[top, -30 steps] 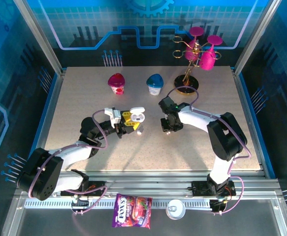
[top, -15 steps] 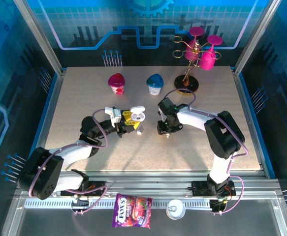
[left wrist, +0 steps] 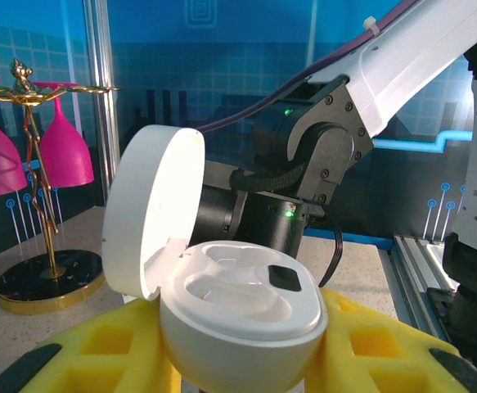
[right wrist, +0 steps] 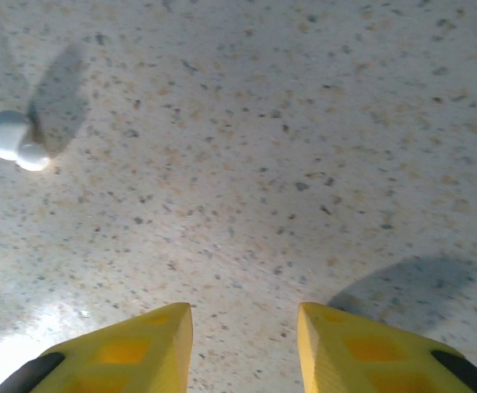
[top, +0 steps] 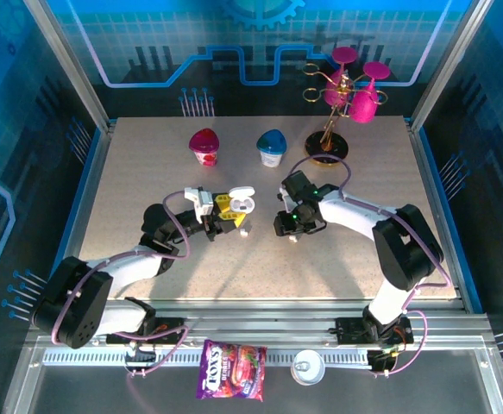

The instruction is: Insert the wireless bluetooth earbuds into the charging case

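Gripping the charging case (left wrist: 238,315) from both sides, your left tool (top: 229,213) has its yellow fingers (left wrist: 99,352) pressed against the white shell; the case sits upright between them with its mouth facing up; its lid (left wrist: 152,209) is swung open and stands nearly on edge at the left of the left wrist view, hollow side turned toward the wells; the moulded insert shows pale rounded shapes in the wells and a small dark rectangle on its right side, but you cannot tell from that view whether an earbud is seated there.

From above, the case is held well above the desk (top: 147,172), a little left of its middle; one earbud (top: 243,230) lies loose on the desk just on the near side of it, between the two tools.

Your right tool (right wrist: 245,327) is pointed down at the desk with its jaws apart; bare speckled surface shows between the yellow fingers (right wrist: 140,344) and nothing is held; in its wrist view the earbud lies at the upper left, well apart from the fingertips; it rests on its side with its long axis running from upper left to lower right of that view; which end is the stem is too small to tell.

At the far side stand a pink-lidded cup (top: 204,147), a blue-lidded cup (top: 272,147) and a gold rack of pink glasses (top: 342,95).
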You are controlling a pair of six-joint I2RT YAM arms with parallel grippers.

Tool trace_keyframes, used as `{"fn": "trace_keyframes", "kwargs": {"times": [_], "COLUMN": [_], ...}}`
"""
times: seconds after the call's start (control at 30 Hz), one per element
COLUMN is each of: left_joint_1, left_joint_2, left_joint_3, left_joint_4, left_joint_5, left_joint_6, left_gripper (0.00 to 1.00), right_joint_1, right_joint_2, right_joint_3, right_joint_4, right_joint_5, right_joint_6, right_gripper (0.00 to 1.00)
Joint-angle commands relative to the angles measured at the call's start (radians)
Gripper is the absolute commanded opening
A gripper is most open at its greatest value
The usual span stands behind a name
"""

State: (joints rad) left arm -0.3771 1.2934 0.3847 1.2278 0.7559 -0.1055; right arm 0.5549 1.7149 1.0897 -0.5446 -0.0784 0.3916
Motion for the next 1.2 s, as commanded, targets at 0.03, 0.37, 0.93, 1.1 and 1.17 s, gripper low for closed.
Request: {"fn": "trace_keyframes", "kwargs": {"times": [0.03, 0.37, 0.93, 1.1, 1.17], "left_joint_1": [-0.006, -0.006, -0.015, -0.017, -0.018], "left_joint_2": [0.014, 0.004, 0.011, 0.012, 0.012], "left_joint_3": [0.031, 0.036, 0.044, 0.043, 0.042], "left_joint_4": [0.044, 0.030, 0.029, 0.028, 0.028], "left_joint_5": [0.013, 0.013, 0.014, 0.014, 0.013], "left_joint_6": [-0.015, -0.011, -0.013, -0.013, -0.012], "left_gripper": [0.30, 0.30, 0.30, 0.30, 0.30], "right_joint_1": [0.001, 0.008, -0.012, -0.020, -0.024], "right_joint_2": [0.064, 0.128, 0.056, 0.037, 0.030], "right_joint_3": [0.079, 0.081, -0.035, -0.055, -0.063], "right_joint_4": [-0.082, -0.092, -0.078, -0.078, -0.084], "right_joint_5": [0.100, 0.067, -0.024, -0.033, -0.031], "right_joint_6": [-0.010, -0.046, -0.067, -0.074, -0.074], "right_gripper": [0.40, 0.41, 0.41, 0.41, 0.41]}}
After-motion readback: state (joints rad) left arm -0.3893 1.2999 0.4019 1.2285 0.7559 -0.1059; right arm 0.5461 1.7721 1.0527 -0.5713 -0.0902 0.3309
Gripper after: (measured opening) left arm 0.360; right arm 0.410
